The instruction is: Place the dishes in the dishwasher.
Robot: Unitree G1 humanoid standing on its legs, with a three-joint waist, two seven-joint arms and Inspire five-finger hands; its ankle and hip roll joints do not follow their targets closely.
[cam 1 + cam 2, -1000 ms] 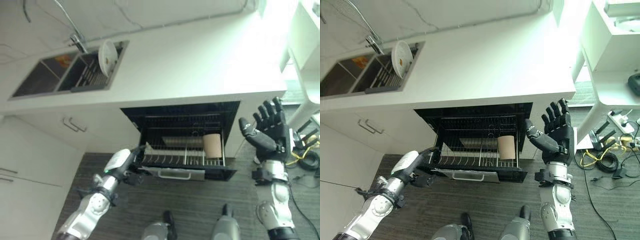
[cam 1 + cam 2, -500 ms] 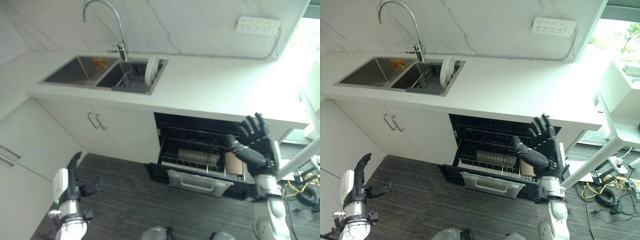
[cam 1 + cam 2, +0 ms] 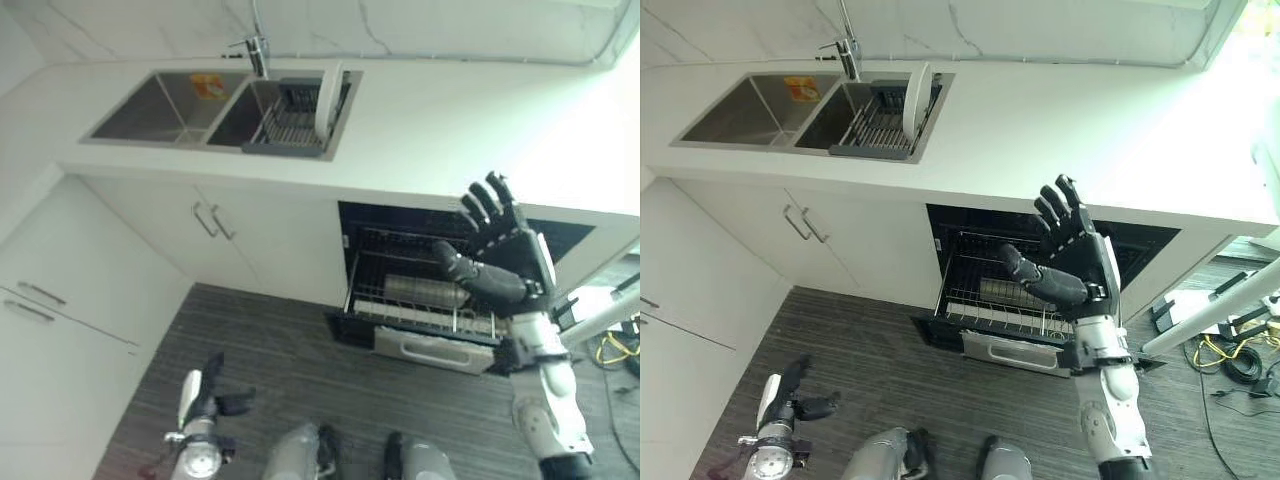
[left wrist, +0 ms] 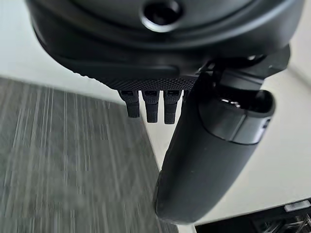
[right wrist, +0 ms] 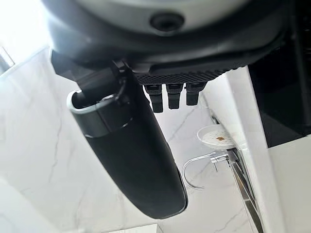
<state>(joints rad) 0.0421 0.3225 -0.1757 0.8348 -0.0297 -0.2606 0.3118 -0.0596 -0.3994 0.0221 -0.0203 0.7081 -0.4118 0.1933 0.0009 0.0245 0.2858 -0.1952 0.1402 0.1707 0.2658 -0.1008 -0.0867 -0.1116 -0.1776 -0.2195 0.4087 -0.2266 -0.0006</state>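
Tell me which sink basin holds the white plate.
The basin nearer the open dishwasher: the round white plate stands on edge in its dark rack. The other steel basin holds an orange item only.

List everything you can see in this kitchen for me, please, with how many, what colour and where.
Plate: one, white, standing on edge in the dark rack in the right sink basin.
Sink: one, steel, two basins, set in the counter.
Tap: one, chrome, behind the sink.
Counter: one, white, along the wall.
Dishwasher: one, black inside, open under the counter, its wire rack pulled out.
Metal container: one, silvery, lying in the dishwasher rack.
Cabinet handles: two, metal, on white doors below the sink.
Left hand: dark, open, low over the grey floor.
Right hand: dark, open, raised before the dishwasher.
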